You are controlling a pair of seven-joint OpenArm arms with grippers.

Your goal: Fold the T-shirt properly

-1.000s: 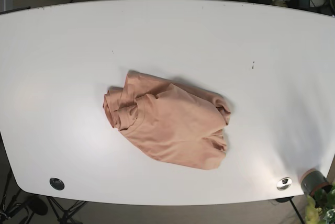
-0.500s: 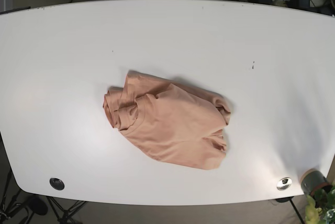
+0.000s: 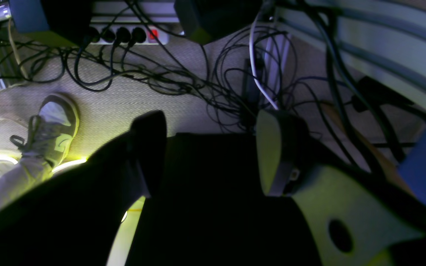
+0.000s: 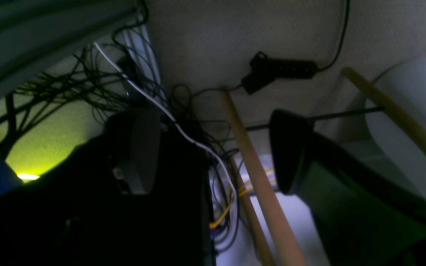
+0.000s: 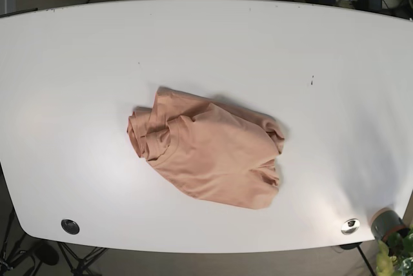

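t-shirt (image 5: 210, 157) far from fingers (image 3: 272, 155)

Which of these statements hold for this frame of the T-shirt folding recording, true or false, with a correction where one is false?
1. The T-shirt lies crumpled near the middle of the white table. True.
2. The left gripper is shut on the T-shirt. False: its fingers stand apart with nothing between them, over a floor full of cables.
3. Neither arm is over the table in the base view. True.
4. The T-shirt is blue. False: it is a salmon pink.
5. The right gripper is open and empty. True.
6. The T-shirt hangs over the table's front edge. False: it lies wholly on the tabletop, away from every edge.
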